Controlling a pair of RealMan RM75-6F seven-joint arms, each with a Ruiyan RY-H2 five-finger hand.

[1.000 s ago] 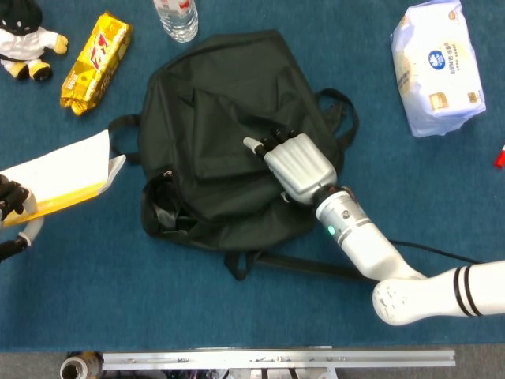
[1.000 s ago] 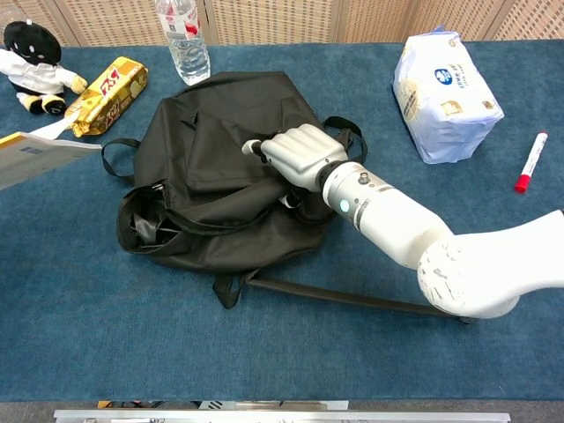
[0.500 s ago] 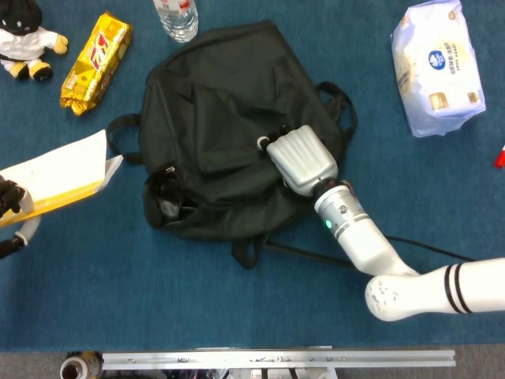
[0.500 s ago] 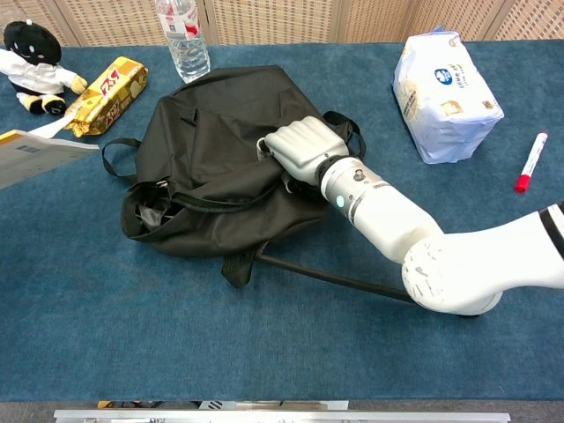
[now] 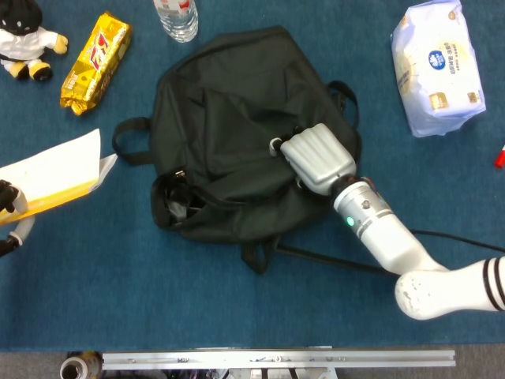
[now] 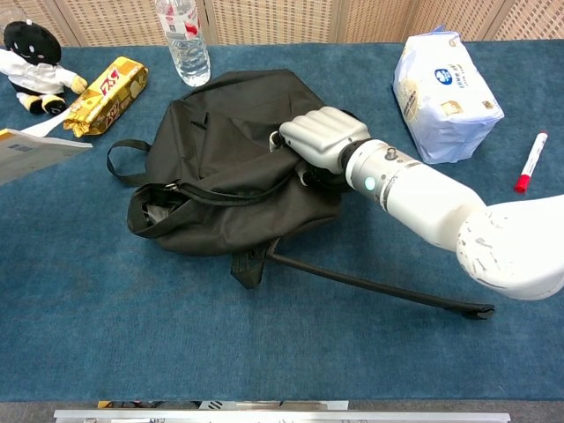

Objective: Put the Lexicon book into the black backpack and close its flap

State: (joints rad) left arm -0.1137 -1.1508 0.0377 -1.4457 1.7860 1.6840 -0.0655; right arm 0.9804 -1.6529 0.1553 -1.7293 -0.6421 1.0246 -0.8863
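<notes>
Two hands were busy: the right hand (image 5: 317,158) lay knuckles-up on the backpack (image 5: 237,118), fingers curled into its fabric. The left hand (image 5: 8,197) held the book (image 5: 51,174) at the table's edge, its grip mostly out of sight.

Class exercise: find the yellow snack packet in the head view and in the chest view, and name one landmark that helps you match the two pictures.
Head view: the yellow snack packet lies upper left, left of the black backpack.
Chest view: the packet lies upper left, again left of the backpack.
Shared landmark: the water bottle, just right of the packet.
</notes>
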